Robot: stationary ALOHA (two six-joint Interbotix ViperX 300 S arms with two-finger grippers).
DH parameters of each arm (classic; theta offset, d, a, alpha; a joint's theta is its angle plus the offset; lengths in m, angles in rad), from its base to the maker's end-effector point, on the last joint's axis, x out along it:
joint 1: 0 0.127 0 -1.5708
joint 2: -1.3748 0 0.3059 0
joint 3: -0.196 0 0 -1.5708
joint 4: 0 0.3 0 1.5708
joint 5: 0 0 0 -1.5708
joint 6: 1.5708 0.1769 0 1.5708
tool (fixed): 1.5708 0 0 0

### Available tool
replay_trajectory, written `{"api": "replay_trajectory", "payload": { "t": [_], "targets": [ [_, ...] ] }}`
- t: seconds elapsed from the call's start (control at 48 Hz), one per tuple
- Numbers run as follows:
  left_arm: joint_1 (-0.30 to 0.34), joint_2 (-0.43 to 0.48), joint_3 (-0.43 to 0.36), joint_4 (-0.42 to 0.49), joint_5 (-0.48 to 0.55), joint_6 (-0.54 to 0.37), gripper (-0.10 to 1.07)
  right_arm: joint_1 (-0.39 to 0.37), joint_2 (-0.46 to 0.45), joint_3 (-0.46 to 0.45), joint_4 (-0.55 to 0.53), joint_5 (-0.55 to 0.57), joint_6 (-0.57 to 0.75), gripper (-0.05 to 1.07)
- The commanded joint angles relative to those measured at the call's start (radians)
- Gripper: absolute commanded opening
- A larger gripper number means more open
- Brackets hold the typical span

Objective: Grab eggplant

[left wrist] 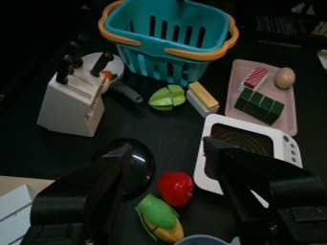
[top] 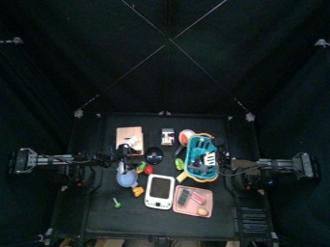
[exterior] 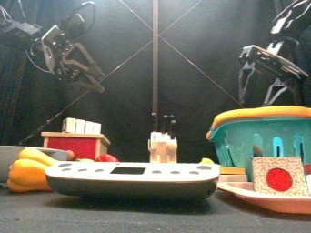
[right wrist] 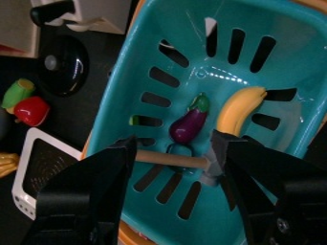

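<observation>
Right wrist view shows the right gripper [right wrist: 175,153] spread wide above the teal basket [right wrist: 153,38], the purple eggplant [right wrist: 189,122] lying inside beside a banana [right wrist: 238,107]. The left gripper [left wrist: 179,182] hangs released.

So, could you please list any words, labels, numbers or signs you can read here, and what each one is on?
No readable text in any view.
Card leaning at the basket: a red round mark, no letters legible.
White device: small buttons or marks along its top, too small to read.
Red box: no print to be made out.
Knife block: no label visible.
</observation>
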Motion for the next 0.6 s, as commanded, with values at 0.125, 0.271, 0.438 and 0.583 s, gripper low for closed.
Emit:
{"api": "replay_trajectory", "payload": {
  "t": [0.125,0.271,0.438,0.583],
  "targets": [
    [0.021,-0.002,-0.011,0.000,-0.003,0.000,0.95,-0.072,0.063,-0.014,0.101,-0.052,-0.115,0.95],
    [0.028,-0.002,-0.006,0.000,-0.003,0.000,0.95,-0.112,0.117,-0.017,0.133,-0.087,-0.166,0.95],
    [0.029,-0.002,-0.005,0.000,-0.003,0.000,0.95,-0.147,0.170,-0.009,0.133,-0.144,-0.167,0.95],
    [0.029,-0.002,-0.003,0.000,-0.005,0.002,0.95,-0.156,0.219,-0.003,0.146,-0.179,-0.167,0.95]
  ]
}}
